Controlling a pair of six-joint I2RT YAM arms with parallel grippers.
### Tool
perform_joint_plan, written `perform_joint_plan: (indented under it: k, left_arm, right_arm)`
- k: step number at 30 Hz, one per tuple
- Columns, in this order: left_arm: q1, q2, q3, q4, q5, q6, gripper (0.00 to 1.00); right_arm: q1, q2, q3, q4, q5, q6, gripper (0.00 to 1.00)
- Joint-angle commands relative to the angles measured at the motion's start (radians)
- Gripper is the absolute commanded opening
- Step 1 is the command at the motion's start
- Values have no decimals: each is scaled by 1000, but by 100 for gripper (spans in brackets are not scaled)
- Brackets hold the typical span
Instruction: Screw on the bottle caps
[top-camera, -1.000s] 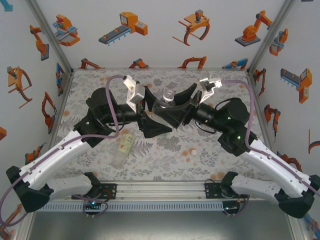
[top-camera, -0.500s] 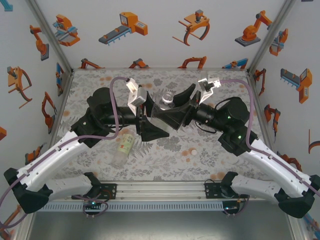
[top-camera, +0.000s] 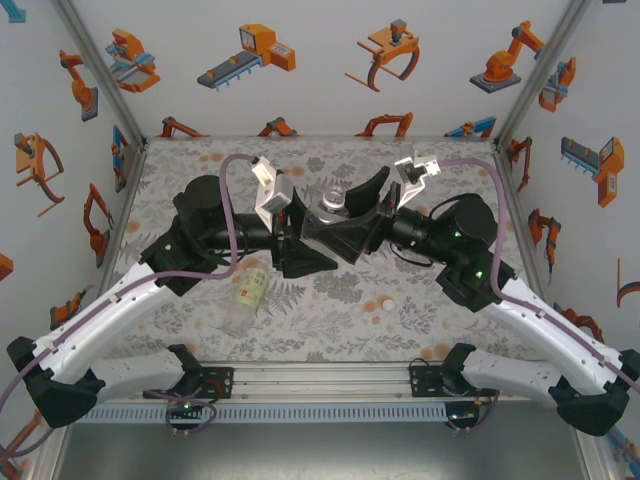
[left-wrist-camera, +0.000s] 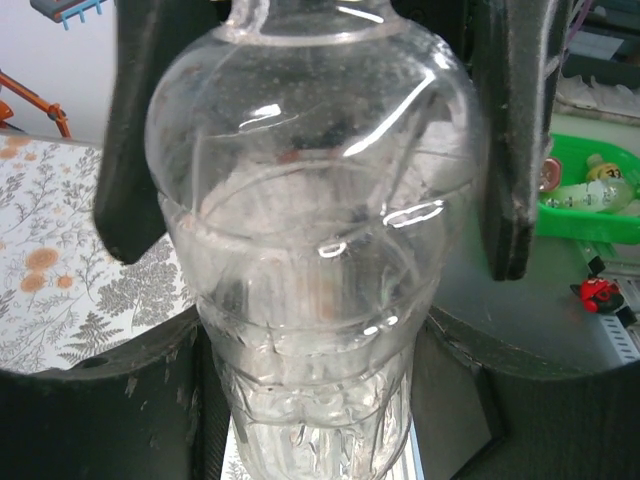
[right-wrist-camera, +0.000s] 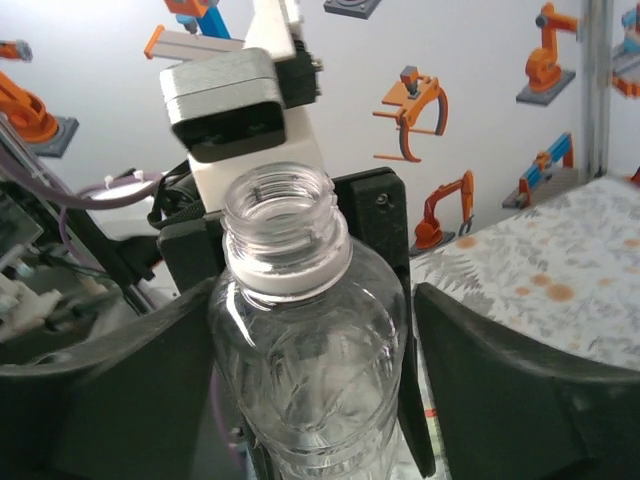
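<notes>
Centrally, just above mid-frame in the top view: one clear bottle (top-camera: 333, 203), plain, upright, mouth uncapped, between both claws. Left claw (top-camera: 312, 235) is closed on its lower body; in the left wrist view its fingers (left-wrist-camera: 150, 420) press both sides of the bottle. Right claw (top-camera: 345, 218) is parted around the shoulder; in the right wrist view a sliver of gap shows beside its right-hand finger (right-wrist-camera: 520, 400).

Second bottle: yellow-green labelled bottle (top-camera: 248, 297), lying on the desk (top-camera: 330, 330), lower left of centre. Print on the label is too small to read.

Versus half a second ago: the left claw's fingers have drawn in; the labelled bottle has not moved.

Count: bottles at least 3, claws 2.
</notes>
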Motion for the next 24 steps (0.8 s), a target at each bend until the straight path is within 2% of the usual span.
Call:
perform_joint_plan:
  k: [1, 7, 10, 13, 19, 24]
  left_arm:
    - [4, -49, -16, 3, -34, 26, 43]
    - [26, -106, -46, -89, -225, 60, 38]
    - [40, -132, -58, -146, -322, 75, 33]
    - [71, -159, -76, -173, -391, 60, 26]
    - [123, -207, -111, -185, -431, 11, 16]
    - [145, -200, -100, -240, -431, -25, 11]
  right_arm:
    - [1, -26, 50, -66, 76, -40, 82]
    - [1, -68, 98, -308, 259, -130, 84]
    - [1, -80, 97, -426, 377, -129, 84]
    - [0, -88, 82, -511, 437, -120, 83]
    - [0, -58, 49, -727, 579, -41, 77]
    - [0, -25, -37, -823, 611, 41, 73]
